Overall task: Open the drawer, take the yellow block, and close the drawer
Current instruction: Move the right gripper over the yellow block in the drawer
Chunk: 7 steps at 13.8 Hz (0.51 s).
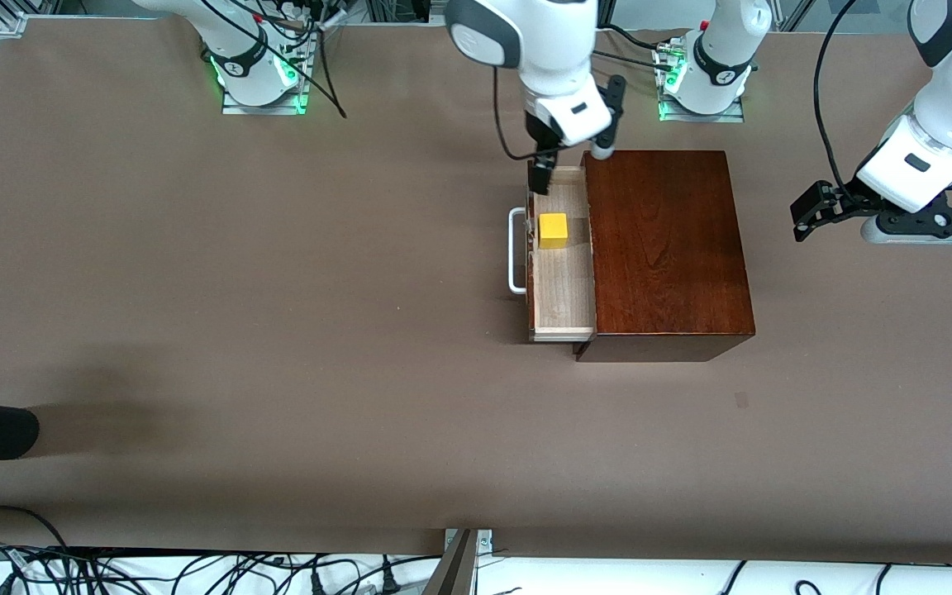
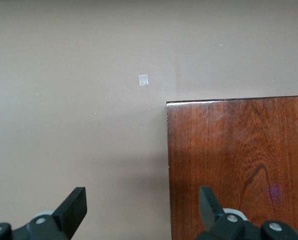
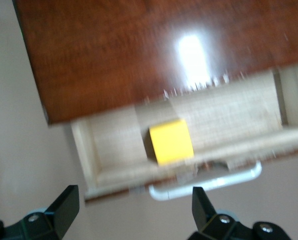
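Drawer (image 1: pixel 560 273) pulled partway out of the dark wooden box (image 1: pixel 666 248), yellow block (image 1: pixel 553 230) lying inside.

The white handle (image 1: pixel 516 252) faces the right arm's end of the table; the block sits on the pale drawer floor, in the half farther from the front camera. The right gripper (image 1: pixel 544 175) hangs over the drawer's farthest corner, fingers spread, holding nothing. The left gripper (image 1: pixel 811 216) waits above the table by the box's edge, fingers also spread and empty.
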Tool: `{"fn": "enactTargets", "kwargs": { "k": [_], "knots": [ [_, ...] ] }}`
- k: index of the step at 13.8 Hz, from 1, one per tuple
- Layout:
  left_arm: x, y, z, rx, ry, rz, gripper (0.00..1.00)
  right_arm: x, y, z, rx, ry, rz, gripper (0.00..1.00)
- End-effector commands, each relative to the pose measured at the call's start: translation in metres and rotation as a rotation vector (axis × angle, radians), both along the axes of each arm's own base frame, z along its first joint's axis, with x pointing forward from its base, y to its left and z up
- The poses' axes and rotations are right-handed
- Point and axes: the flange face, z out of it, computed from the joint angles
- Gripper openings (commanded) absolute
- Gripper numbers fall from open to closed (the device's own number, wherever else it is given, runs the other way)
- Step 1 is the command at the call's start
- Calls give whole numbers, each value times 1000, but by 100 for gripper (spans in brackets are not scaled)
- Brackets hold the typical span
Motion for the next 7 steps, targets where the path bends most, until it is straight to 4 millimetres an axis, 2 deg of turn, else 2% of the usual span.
{"fn": "enactTargets", "kwargs": {
  "k": [1,2,7],
  "knots": [
    [4,-5,5,-12,9,12,100,6,16,-16,7,-47,107,100],
    [7,-5,4,-11,9,12,100,8,16,-24,-14,-58,143,100],
    [8,-3,7,-12,9,14,100,10,13,-39,-63,-60,196,100]
  ]
}}
